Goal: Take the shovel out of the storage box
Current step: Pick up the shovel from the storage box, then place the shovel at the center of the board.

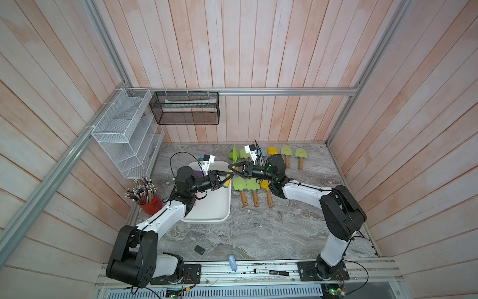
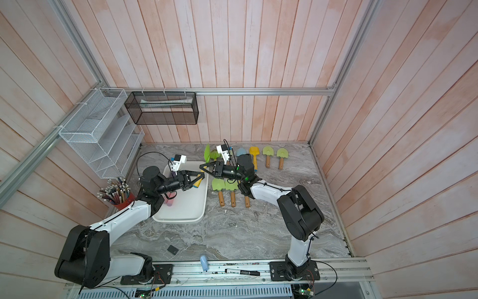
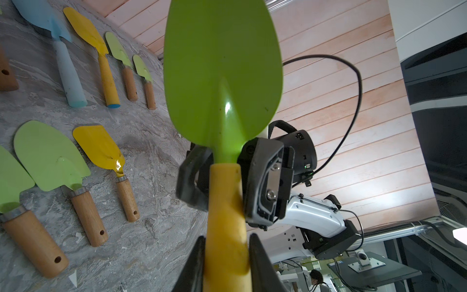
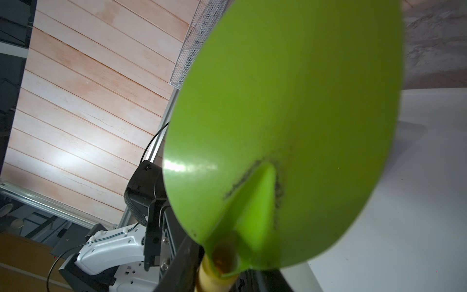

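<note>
Green-bladed and yellow-handled, the shovel (image 3: 223, 113) is up in the air over the right-hand rim of the white box (image 1: 207, 217), clear of its floor, the blade edge-on in both top views. The left claw (image 3: 226, 242) is closed on the yellow handle; the right claw (image 3: 225, 177) is closed on the same handle just below the blade, so two claws grip one shovel. Nine more shovels lie on the grey marbled table (image 1: 258, 233), all to the right of the box: a near row (image 3: 50, 156) of three with wooden handles, two green and one yellow, and a far row (image 3: 101, 55) of six, one green at its left end, one green partly hidden behind the right arm's camera (image 1: 251, 151), one blue, one yellow, two small green. Inside the box something pink and purple (image 2: 169, 202) shows under the left arm (image 1: 165, 220); what it is I cannot tell. One red cup of pencils (image 1: 151, 205) stands left of the box, and one black marker (image 1: 271, 272) lies on the front rail (image 1: 292, 266).
</note>
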You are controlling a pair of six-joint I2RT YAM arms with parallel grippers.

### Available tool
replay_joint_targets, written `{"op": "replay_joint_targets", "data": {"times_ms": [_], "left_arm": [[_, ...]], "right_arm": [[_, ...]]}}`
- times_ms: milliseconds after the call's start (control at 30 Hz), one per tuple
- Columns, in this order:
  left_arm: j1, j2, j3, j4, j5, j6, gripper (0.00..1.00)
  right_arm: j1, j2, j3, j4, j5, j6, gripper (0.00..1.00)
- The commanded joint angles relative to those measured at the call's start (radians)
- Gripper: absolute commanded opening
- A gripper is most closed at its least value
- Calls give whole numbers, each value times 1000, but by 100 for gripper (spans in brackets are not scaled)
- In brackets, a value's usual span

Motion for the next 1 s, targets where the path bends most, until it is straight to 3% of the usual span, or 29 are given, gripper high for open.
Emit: {"op": "replay_joint_targets", "data": {"times_ms": [0, 33, 100, 167, 233, 400, 567, 700, 867, 967], "left_arm": [[-7, -1, -7, 28, 11, 15, 1], [-7, -4, -6, 11, 8, 27, 5], [-6, -12, 2, -51, -8, 71, 31], [-1, -19, 17, -132, -25, 126, 50], [15, -26, 33, -213, -34, 183, 57], [101, -63, 76, -462, -98, 352, 58], [125, -63, 155, -802, -362, 580, 58], [131, -16, 151, -882, -500, 600, 58], [132, -20, 138, -964, -765, 628, 58], [134, -43, 103, -926, -808, 614, 58]], "right_arm": [[2, 16, 27, 34, 0, 7, 22], [-2, 13, 23, 36, 4, 7, 20], [-9, 6, 7, 38, 10, 7, 18], [-22, -3, -11, 34, 15, 7, 18], [-41, -20, -34, 25, 21, 3, 18], [-106, -99, -94, -105, 34, -85, 18], [-174, -171, -105, -373, 75, -237, 19], [-231, -215, -92, -622, 159, -377, 20], [-262, -246, -26, -971, 376, -584, 20], [-267, -247, -6, -1105, 524, -668, 20]]}}
